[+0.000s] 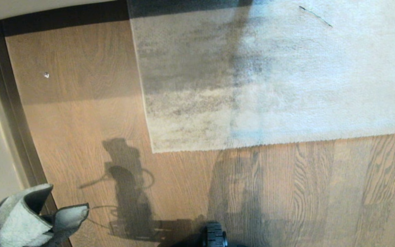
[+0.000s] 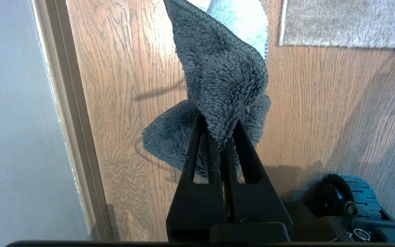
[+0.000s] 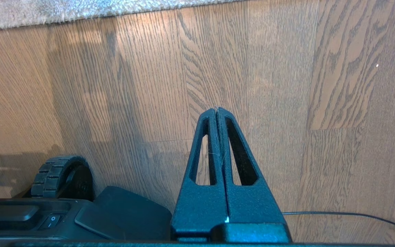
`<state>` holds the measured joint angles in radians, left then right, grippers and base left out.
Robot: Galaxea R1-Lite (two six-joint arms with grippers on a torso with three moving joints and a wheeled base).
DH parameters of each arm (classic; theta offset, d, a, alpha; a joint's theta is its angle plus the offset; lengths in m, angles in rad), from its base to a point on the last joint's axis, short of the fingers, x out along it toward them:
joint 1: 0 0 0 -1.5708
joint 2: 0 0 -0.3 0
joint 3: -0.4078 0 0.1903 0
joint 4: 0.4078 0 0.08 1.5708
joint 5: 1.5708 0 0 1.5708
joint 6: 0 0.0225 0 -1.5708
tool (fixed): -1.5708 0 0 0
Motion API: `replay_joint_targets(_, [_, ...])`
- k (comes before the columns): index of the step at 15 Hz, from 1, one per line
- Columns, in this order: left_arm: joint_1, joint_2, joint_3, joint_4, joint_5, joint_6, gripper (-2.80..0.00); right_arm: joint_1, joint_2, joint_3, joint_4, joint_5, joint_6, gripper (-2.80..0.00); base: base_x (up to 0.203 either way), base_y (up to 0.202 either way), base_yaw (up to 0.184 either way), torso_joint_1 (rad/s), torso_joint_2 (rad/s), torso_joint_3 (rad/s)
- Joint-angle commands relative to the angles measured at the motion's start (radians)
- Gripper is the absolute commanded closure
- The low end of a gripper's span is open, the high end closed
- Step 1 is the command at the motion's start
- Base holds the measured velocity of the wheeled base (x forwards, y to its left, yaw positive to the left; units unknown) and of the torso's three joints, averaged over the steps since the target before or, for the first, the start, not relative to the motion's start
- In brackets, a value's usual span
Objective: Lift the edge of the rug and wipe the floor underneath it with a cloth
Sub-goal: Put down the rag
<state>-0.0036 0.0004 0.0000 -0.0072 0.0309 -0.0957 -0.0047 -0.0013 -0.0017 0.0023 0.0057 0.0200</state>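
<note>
Nearest, at the left, the left gripper point(image 2: 222, 132) is pinching the cloth point(image 2: 218, 82), its fingers closed tight on the bunched grey folds above the floor point(image 1: 286, 192). The right gripper point(image 3: 217, 111) is hanging empty, fingers pressed together. Farther off, the rug edge point(image 1: 252, 145) is lying flat on the planks.

Flat grey rug edge point(image 1: 252, 145) on brown floor point(image 1: 303, 192); folded cloth point(image 2: 218, 85) aloft.

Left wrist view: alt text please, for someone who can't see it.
The left pincer is shut on a fuzzy grey cloth, held above the wood floor. A pale rug corner lies flat beyond it; a skirting strip runs alongside.
</note>
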Motion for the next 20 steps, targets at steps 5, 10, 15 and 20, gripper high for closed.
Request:
replay_joint_targets(5, [-0.001,0.000,0.000,0.000,0.000,-0.001,0.00,0.000,0.003,0.000,-0.001,0.001,0.000,0.00,0.000,0.000,0.000,0.000,0.00,0.000])
replay_joint_targets(10, [0.001,0.000,0.000,0.000,0.001,-0.001,0.00,0.002,0.001,0.000,-0.001,0.000,0.001,0.00,0.000,0.000,0.000,0.000,0.00,0.000])
replay_joint_targets(15, [-0.001,0.000,0.000,-0.002,0.001,-0.005,0.00,0.002,0.001,0.000,-0.001,0.000,0.001,0.00,0.000,0.000,0.000,0.000,0.00,0.000])
replay_joint_targets(20, [0.001,0.031,0.000,0.000,0.001,-0.005,0.00,0.002,0.001,0.000,-0.001,0.000,0.001,0.00,0.000,0.000,0.000,0.000,0.00,0.000])
